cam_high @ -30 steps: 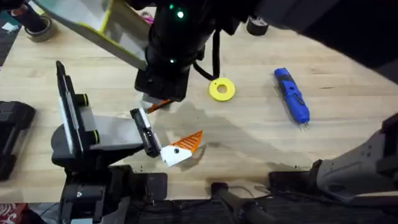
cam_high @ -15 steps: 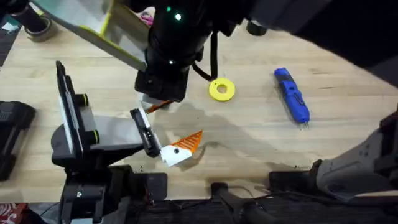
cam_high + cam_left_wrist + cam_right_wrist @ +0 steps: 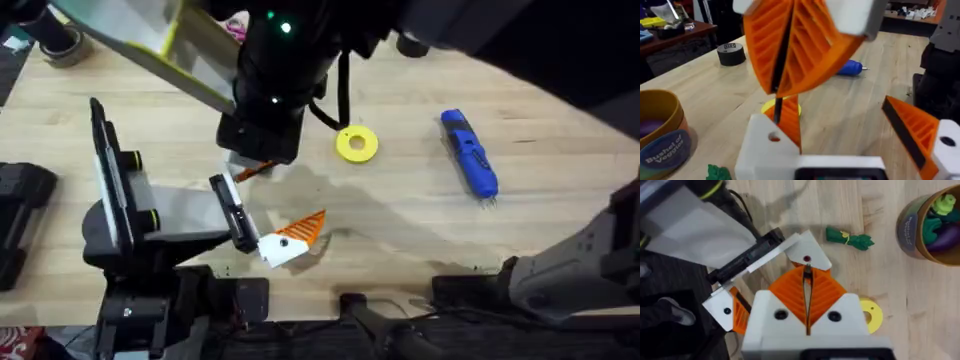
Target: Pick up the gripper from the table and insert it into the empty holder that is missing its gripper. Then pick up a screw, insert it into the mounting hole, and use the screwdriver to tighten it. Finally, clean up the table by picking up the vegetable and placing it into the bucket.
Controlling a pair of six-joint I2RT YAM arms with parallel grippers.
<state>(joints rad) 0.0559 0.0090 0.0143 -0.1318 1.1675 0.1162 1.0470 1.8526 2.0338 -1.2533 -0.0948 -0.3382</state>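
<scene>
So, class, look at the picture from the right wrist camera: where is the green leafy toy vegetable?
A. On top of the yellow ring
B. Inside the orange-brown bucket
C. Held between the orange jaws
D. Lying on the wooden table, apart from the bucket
D: the vegetable lies flat on the bare table, clear of the bucket, which holds other toys.

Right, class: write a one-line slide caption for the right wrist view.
Right gripper, orange pads pressed together, above the white holder; green vegetable lies on the table beside the bucket.
</scene>
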